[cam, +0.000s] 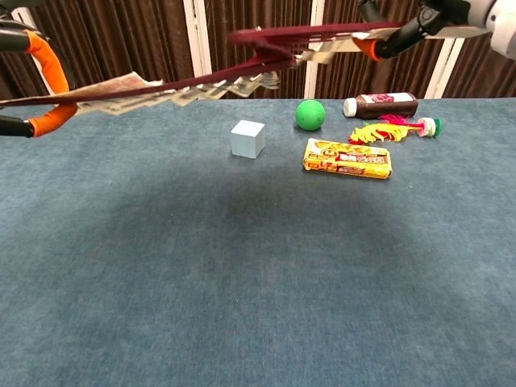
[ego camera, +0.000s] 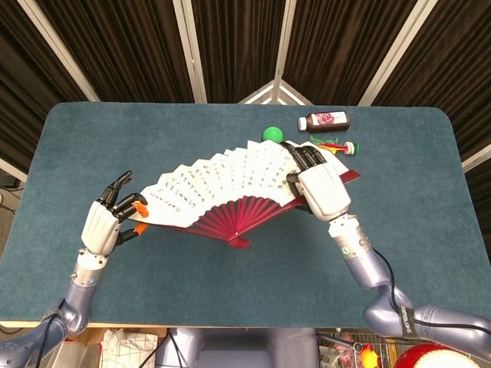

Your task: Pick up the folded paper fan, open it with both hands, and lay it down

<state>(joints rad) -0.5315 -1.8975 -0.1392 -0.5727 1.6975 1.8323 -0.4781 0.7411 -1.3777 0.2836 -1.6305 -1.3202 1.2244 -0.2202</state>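
Above the blue counter (ego camera: 430, 230), the paper fan (ego camera: 230, 184) hangs spread nearly to its full arc, held level in the air between both arms and well clear of the cloth, as the chest view shows. The right robot hand (ego camera: 321, 188) has its fingers closed over the fan's right end rib; the left robot hand (ego camera: 107, 222) pinches the left end rib between orange-padded fingertips, its other fingers apart. The likely trouble is in the set-down: that thin left pinch could slip, letting the pleats spring shut, or an uneven descent could strain or tear the paper. A drop toward the far side could also land the fan on the white cube (cam: 247, 139), green ball (cam: 310, 114) or yellow packet (cam: 348, 158) below. Columns of dark script cross the fan's leaf, too small to read; the packet and the dark bottle (ego camera: 323, 120) carry labels, equally illegible.
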